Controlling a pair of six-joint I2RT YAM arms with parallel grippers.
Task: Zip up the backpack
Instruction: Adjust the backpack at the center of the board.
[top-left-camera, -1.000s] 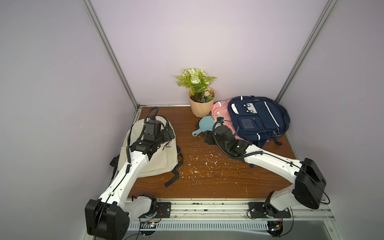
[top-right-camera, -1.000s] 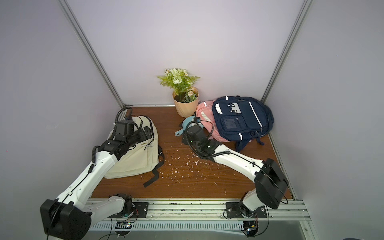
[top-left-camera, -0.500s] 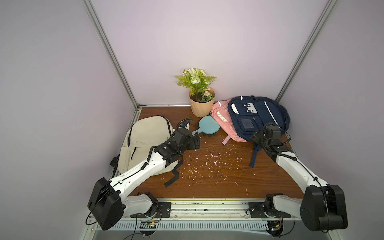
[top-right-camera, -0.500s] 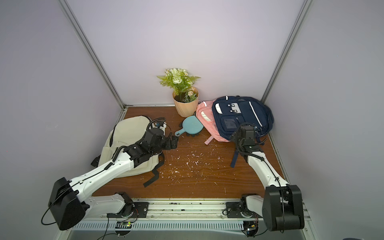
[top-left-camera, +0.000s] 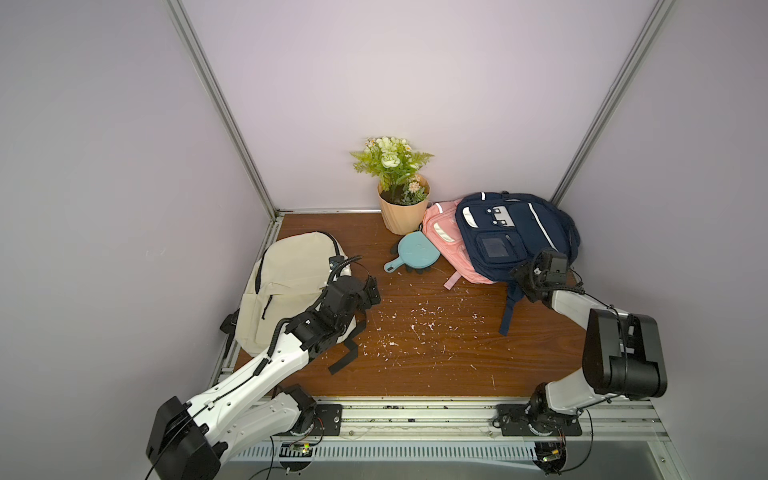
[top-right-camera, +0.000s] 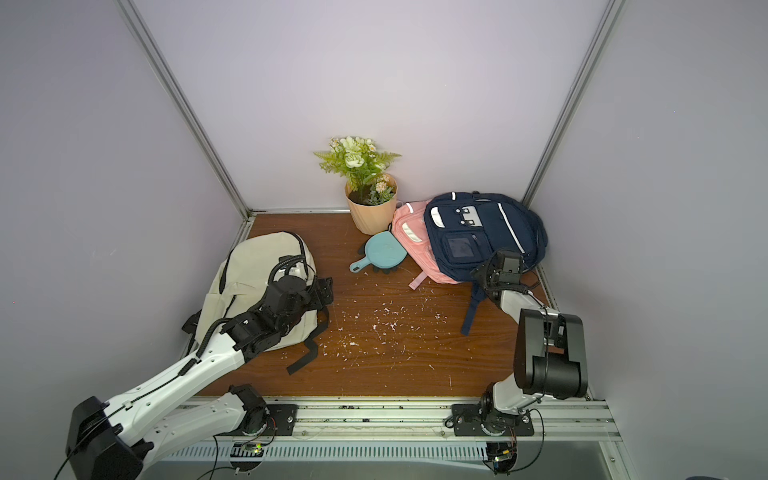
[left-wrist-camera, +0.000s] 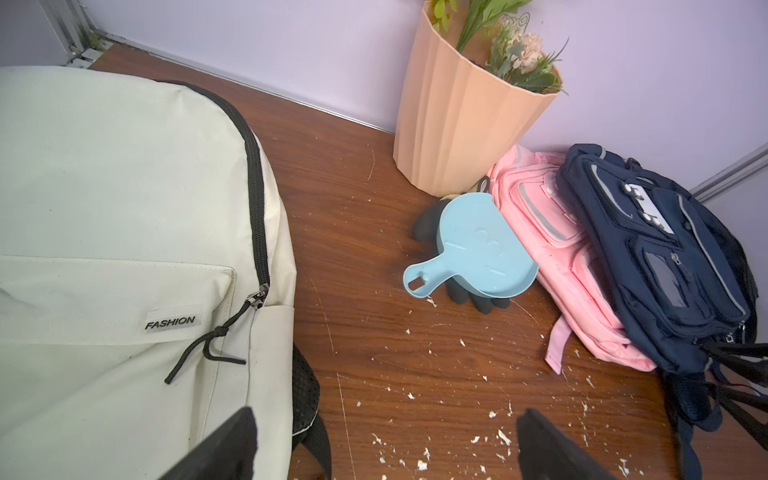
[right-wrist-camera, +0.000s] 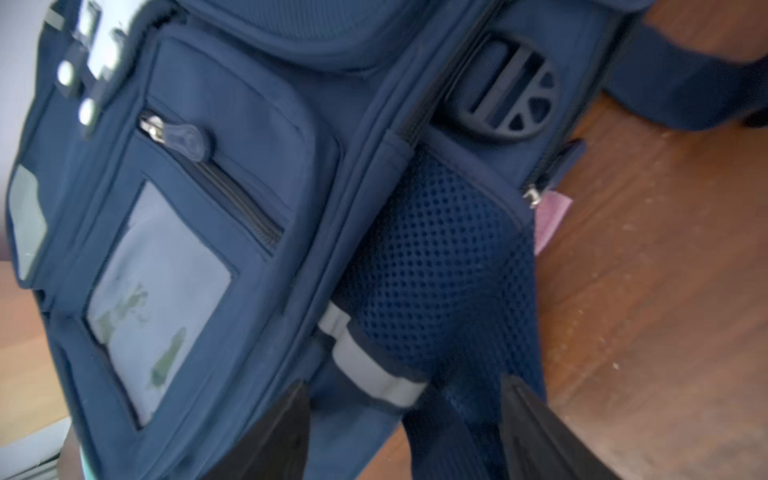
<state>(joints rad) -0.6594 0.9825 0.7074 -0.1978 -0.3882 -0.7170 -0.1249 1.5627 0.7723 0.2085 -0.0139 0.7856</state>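
the left end effector (left-wrist-camera: 386, 411), spread, is withdrawn from the cream backpack (left-wrist-camera: 124, 187) beside it, its zip (left-wrist-camera: 255, 199) closed; the right end effector (right-wrist-camera: 403, 382), spread, is brought to the navy backpack (right-wrist-camera: 232, 124).

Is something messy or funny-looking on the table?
Yes. Little white flecks are scattered across the middle of the wooden table, like spilled crumbs. The blue scoop lies on top of a black glove, and the navy backpack is piled on the pink backpack.
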